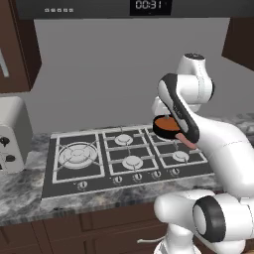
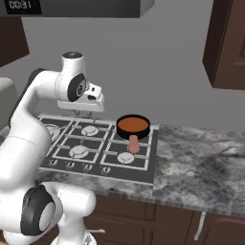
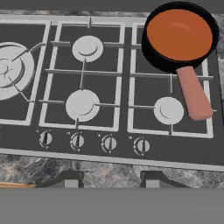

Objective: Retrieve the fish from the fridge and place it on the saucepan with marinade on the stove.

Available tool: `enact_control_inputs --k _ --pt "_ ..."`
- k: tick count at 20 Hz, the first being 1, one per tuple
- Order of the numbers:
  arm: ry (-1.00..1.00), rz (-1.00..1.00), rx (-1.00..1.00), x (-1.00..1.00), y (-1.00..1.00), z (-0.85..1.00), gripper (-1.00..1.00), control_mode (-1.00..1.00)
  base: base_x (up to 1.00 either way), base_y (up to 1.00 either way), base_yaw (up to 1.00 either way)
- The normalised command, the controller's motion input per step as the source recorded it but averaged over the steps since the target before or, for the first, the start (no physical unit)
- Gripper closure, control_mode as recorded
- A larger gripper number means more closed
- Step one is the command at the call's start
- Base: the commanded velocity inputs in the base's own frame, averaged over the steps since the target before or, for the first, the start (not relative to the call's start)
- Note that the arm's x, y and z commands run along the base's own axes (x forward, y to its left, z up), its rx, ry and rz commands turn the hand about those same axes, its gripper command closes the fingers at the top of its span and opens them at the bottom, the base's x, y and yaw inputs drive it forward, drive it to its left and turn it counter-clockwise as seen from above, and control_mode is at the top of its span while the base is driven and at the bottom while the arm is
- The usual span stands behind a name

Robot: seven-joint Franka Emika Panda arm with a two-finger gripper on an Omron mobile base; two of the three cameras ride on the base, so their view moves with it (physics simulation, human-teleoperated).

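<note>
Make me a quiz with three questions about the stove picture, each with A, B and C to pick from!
1. Where does the saucepan sit on the stove?
A. Over the back right burner
B. Over the big left burner
C. On the counter

2. What colour is the saucepan's handle?
A. Blue
B. Pink
C. Green

3. What is in the saucepan?
A. Nothing
B. A fish
C. Orange-brown liquid with no fish in it

Answers: 1 A, it stands at the stove's far right corner, behind the front right burner. 2 B, the handle pointing toward the knobs is pink. 3 C, the hand view shows smooth orange-brown liquid alone.
</note>
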Motion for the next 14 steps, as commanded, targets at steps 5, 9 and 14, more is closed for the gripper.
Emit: enact_control_inputs --k 5,9,14 --pt "0.05 -0.02 0.01 -0.61 0.01 -0.17 -1.0 -1.0 0.0 0.0 0.0" --pt "0.02 -0.07 0.01 -1.0 0.01 0.02 -1.0 -1.0 0.0 0.0 0.0" --pt "0.14 -0.08 -0.02 -0.7 0.13 0.09 -1.0 -1.0 0.0 0.0 0.0"
